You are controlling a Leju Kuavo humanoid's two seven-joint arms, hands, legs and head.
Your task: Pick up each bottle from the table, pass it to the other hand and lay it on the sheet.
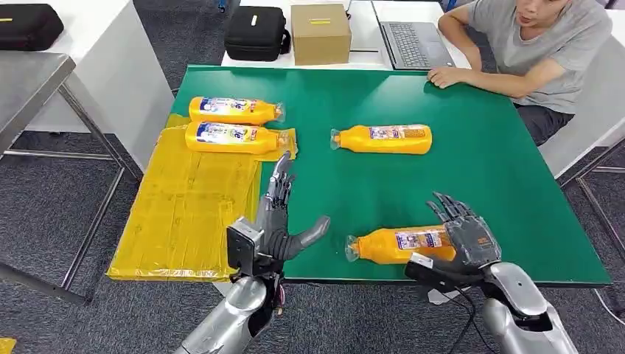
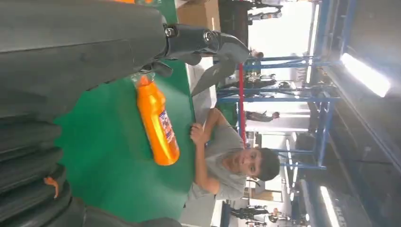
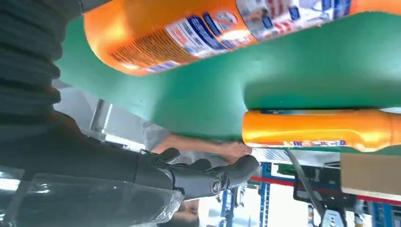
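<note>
At the table's near edge, right hand (image 1: 470,234) fingers lie spread beside a bottle (image 1: 398,245); left hand (image 1: 284,221) open, empty.

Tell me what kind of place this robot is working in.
Probably an industrial hall used as a robot test lab: blue steel racking under strip lights, a green table, and a laptop beside equipment cases.

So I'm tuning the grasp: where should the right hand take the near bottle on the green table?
Around the wide body of the near bottle, probably from its base end, where the right hand is. It lies on its side, cap pointing toward the left hand.
</note>
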